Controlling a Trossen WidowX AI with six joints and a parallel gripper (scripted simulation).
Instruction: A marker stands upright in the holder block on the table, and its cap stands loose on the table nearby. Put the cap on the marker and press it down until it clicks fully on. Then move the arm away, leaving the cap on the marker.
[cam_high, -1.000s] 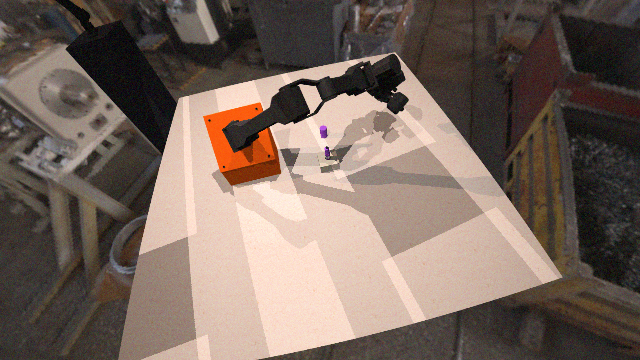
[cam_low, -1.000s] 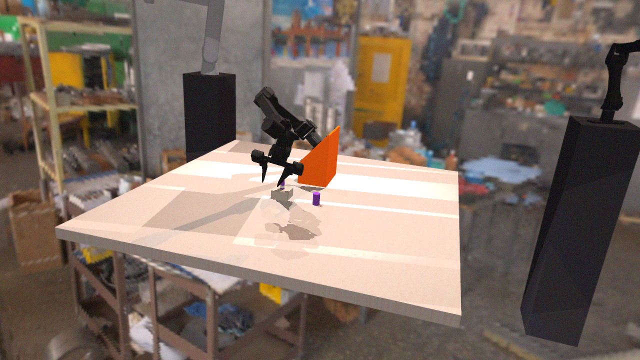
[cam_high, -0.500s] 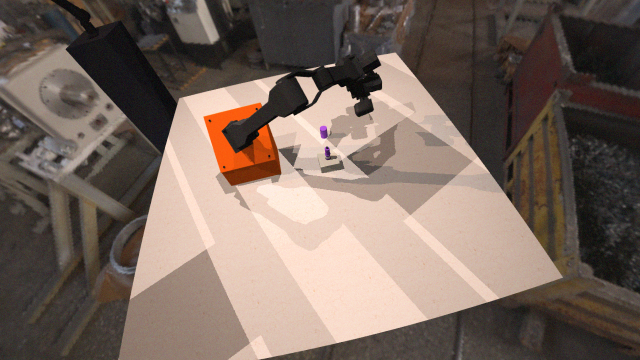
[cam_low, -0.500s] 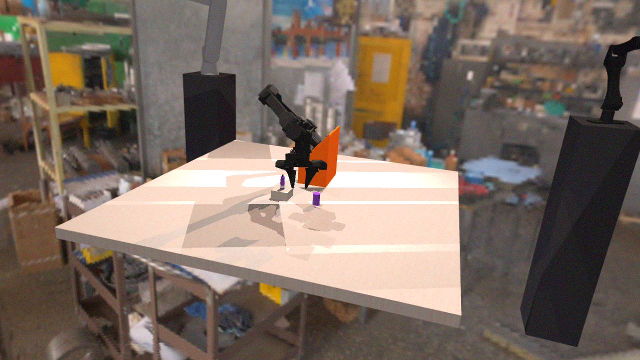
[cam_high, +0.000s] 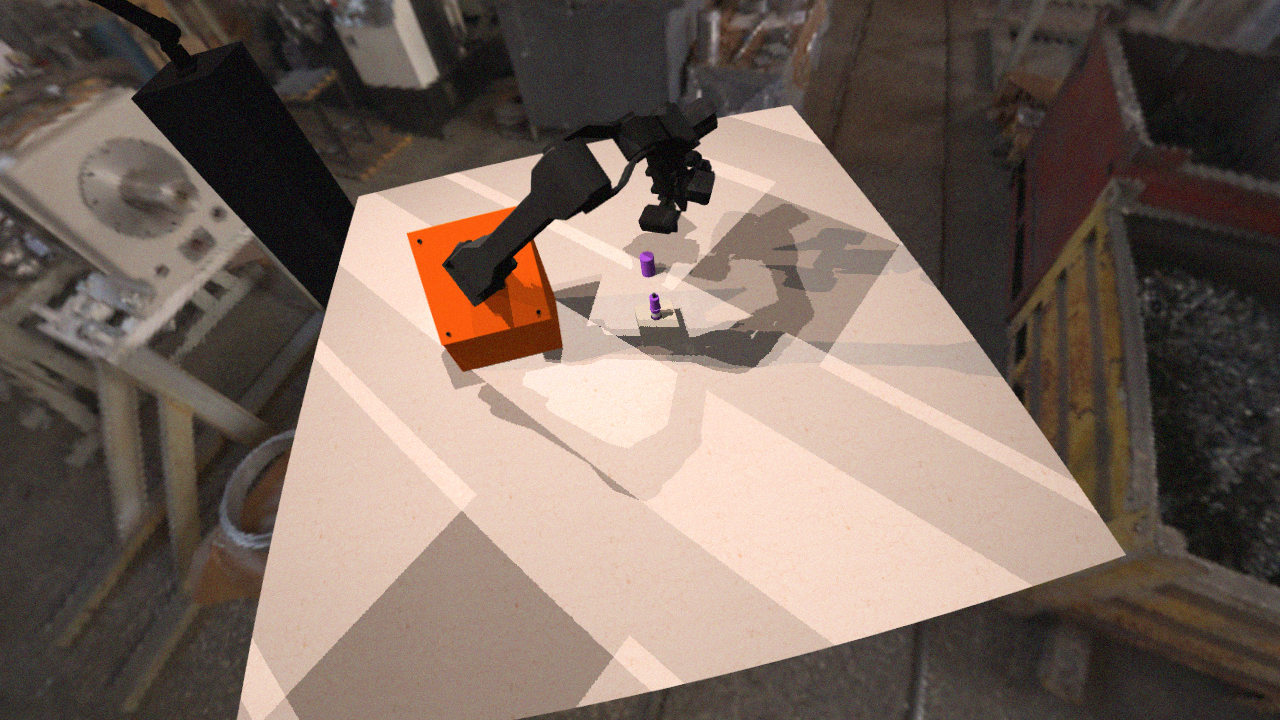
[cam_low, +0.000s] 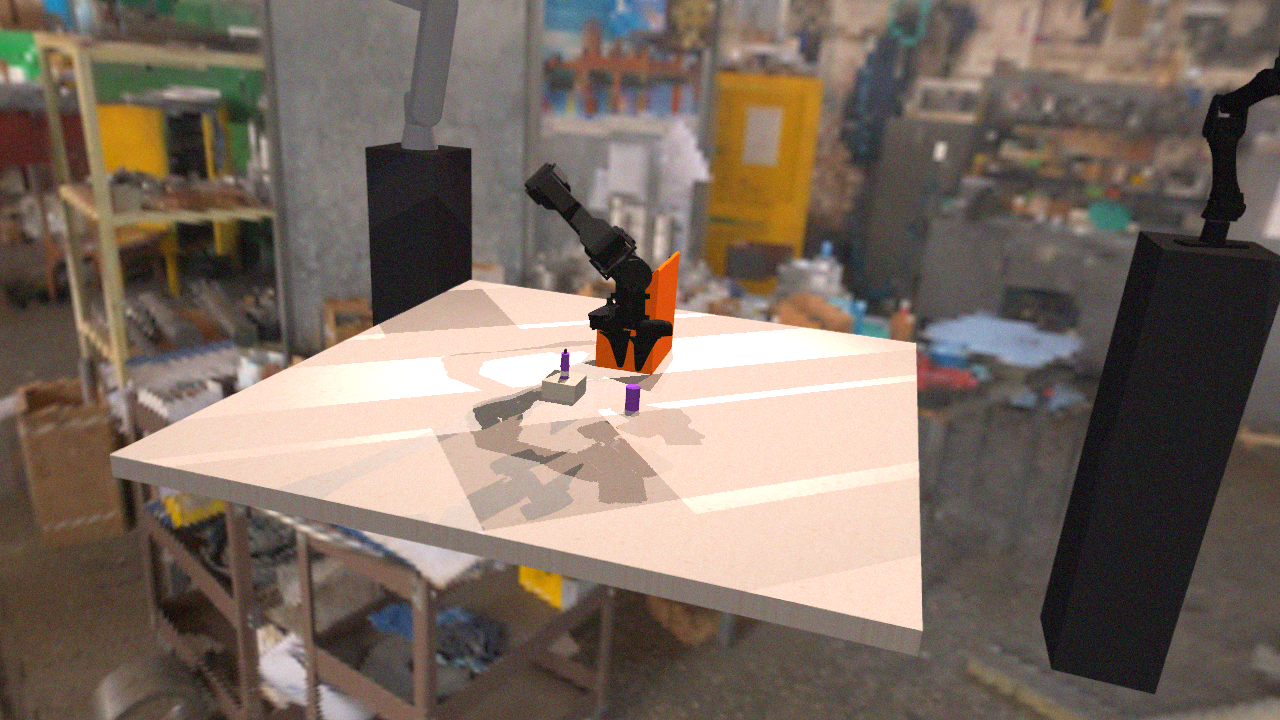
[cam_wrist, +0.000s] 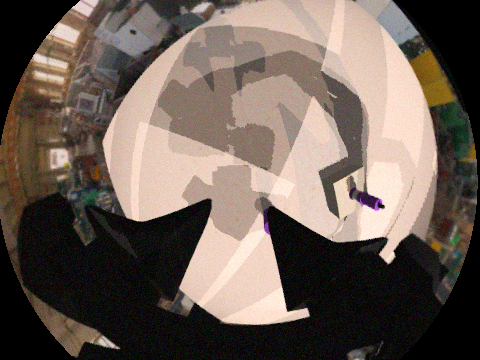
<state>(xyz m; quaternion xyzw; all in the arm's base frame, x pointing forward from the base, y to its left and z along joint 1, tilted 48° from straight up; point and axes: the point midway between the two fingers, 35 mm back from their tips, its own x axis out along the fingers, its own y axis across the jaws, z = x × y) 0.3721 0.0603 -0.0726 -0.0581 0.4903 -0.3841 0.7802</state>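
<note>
The purple marker (cam_high: 654, 304) (cam_low: 564, 359) (cam_wrist: 367, 199) stands upright in the pale holder block (cam_high: 660, 321) (cam_low: 563, 387) (cam_wrist: 346, 196) near the table's middle. The purple cap (cam_high: 647, 263) (cam_low: 632, 399) stands loose on the table a short way from the block; in the wrist view the cap (cam_wrist: 266, 223) peeks out beside the right finger. My gripper (cam_high: 663, 217) (cam_low: 631, 356) (cam_wrist: 240, 207) is partly open and empty. It points down and hovers above the cap, clear of it.
The arm's orange base block (cam_high: 487, 291) (cam_low: 662, 308) stands on the table (cam_high: 716, 537) (cam_low: 760, 537) beside the holder. Black pillars (cam_high: 241, 152) (cam_low: 418, 223) (cam_low: 1163, 447) stand off the table's edges. Workshop clutter lies beyond.
</note>
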